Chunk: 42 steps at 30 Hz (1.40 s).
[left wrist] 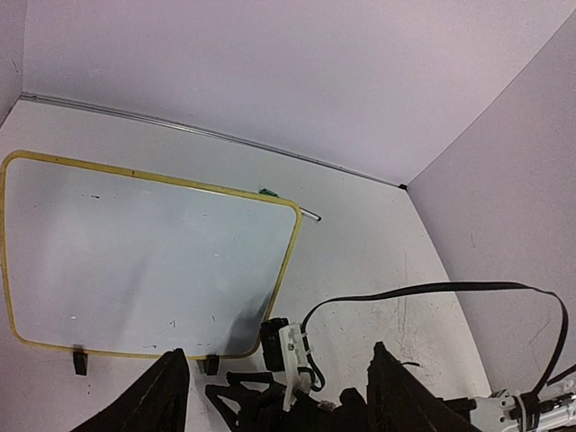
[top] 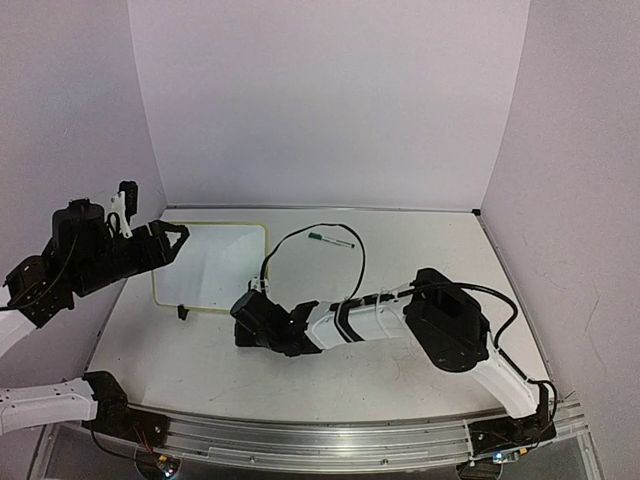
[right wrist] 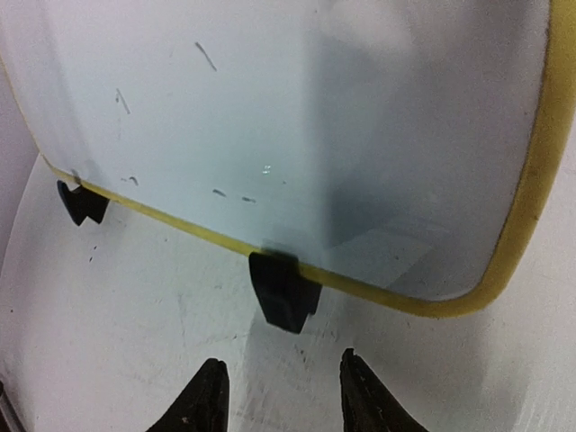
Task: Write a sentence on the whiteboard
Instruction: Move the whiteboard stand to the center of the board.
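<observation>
Right gripper (right wrist: pixel 279 362) narrow and empty just short of whiteboard (right wrist: pixel 270 117) edge; left gripper (left wrist: pixel 277 353) wide, empty.

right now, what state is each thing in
whiteboard, lying on the table, no sentence on it, only faint stray marks
marker, lying on the table beyond the board, nothing holding it
left pincer, open, empty
right pincer, open, empty, pointed at a black clip foot

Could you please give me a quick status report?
Left gripper open, empty. Right gripper open, by clip foot of whiteboard. No sentence written. Marker lies beyond board, unheld.
</observation>
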Tool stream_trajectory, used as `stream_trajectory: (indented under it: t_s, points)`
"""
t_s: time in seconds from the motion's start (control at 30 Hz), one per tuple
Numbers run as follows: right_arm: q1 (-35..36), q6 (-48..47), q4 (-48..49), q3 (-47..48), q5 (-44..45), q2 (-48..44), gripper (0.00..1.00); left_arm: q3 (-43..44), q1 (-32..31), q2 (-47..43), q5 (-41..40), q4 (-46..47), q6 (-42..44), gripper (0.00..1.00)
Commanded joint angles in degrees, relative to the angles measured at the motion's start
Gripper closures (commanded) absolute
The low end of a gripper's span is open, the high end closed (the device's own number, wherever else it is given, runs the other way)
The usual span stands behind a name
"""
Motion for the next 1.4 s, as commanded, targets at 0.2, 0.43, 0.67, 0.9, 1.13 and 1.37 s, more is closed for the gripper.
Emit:
stream_trajectory:
  t_s: [0.2, 0.43, 0.67, 0.9, 1.13, 1.37]
  points:
    - [0.7, 1.4, -5.5, 9.3, 10.9, 5.9, 0.61, 2.5, 0.0, -3.2, 0.0, -2.5, 2.7, 0.3]
    - [1.0, -0.2, -7.7, 12.9, 15.2, 7.1, 0.71, 1.6, -0.1, -3.5, -0.7, -2.4, 2.2, 0.3]
    - [1.2, -1.4, -7.7, 14.1, 16.7, 7.4, 0.86, 2.9, -0.1, -0.9, -2.0, -2.3, 2.0, 0.3]
    - [1.2, -3.5, -6.4, 12.2, 16.1, 7.1, 0.91, 2.4, -0.1, 1.0, -3.3, -1.3, 0.5, 0.29]
    - [0.7, -4.3, -5.0, 13.5, 13.9, 9.2, 0.76, 2.3, -0.1, 1.9, -3.4, -0.6, 0.2, 0.29]
    - [0.5, -4.5, -4.6, 14.0, 16.2, 9.6, 0.87, 2.5, -0.1, 1.9, -3.5, -0.6, 0.3, 0.29]
